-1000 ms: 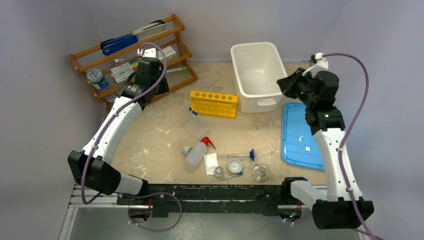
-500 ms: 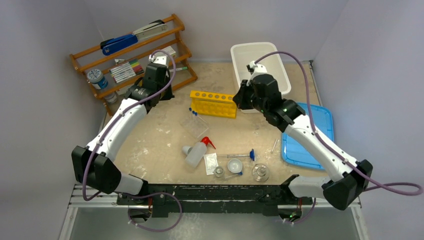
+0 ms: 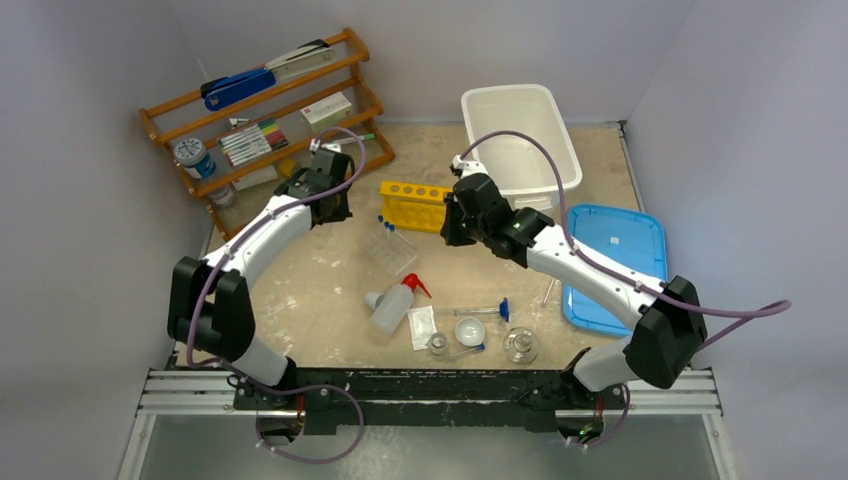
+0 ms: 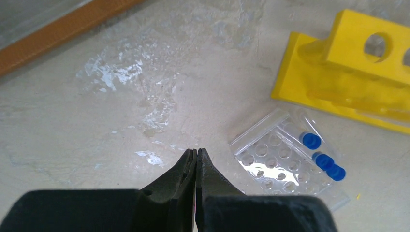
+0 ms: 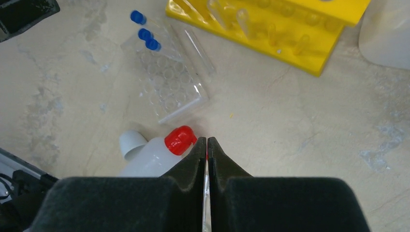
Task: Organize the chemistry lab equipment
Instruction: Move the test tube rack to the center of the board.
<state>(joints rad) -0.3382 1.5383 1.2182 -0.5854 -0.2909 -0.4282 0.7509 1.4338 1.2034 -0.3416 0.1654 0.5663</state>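
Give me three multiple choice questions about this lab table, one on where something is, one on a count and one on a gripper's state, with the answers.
1. The clear tube tray lies: A between the yellow rack and the squeeze bottle; B on top of the yellow rack; C under the squeeze bottle.
2. The tray carries how many blue caps: A one; B three; C six.
3. The left gripper is: A wide open; B shut on nothing; C shut on the squeeze bottle.

Answers:
1 A, the top view shows the tray on the table, with the rack beyond it and the bottle nearer.
2 B, both wrist views show three caps in a row.
3 B, its fingers meet above bare table.
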